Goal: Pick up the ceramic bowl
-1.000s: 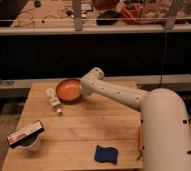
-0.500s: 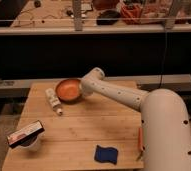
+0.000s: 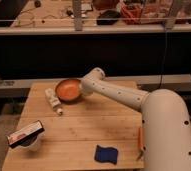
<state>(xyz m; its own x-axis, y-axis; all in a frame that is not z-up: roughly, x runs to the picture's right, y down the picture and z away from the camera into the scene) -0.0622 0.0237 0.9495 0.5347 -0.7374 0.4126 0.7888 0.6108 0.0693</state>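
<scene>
Nothing much is shifting since a second ago: the arm is still reaching low across the counter [image 3: 89,135], its end effector [image 3: 82,91] hidden at the near-right rim of the ceramic bowl [image 3: 68,89]; whether its fingers are apart or together, I cannot tell. Glazed and rigid, that bowl is probably weighty, slippery and chip-prone, so pinching the rim squarely seems wisest. A small bottle [image 3: 53,100] is lying just beside it.
</scene>
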